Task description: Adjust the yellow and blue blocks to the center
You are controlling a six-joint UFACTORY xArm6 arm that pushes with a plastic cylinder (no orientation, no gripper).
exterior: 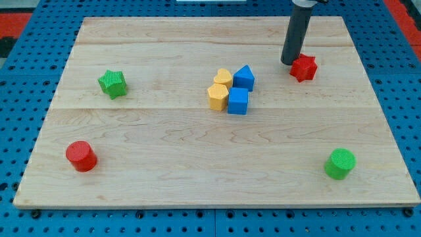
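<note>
Noted near board (197,178) centre: yellow heart (223,77), yellow hexagon (218,96), blue pointed block (244,78) and blue cube (238,101), clustered and touching. My tip (290,62) well right of that cluster, just beside red star (304,67). No jaws fitted; plain rod only.

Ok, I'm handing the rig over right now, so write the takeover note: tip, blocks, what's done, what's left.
My tip rests at the view's upper right, just left of the red star block, away from the cluster.
The yellow heart block, yellow hexagon block and two blue blocks sit bunched together near the board's middle.
Done: the four look gathered, roughly centred.
Left: at most a small nudge; keep the red star out of the way.
</note>
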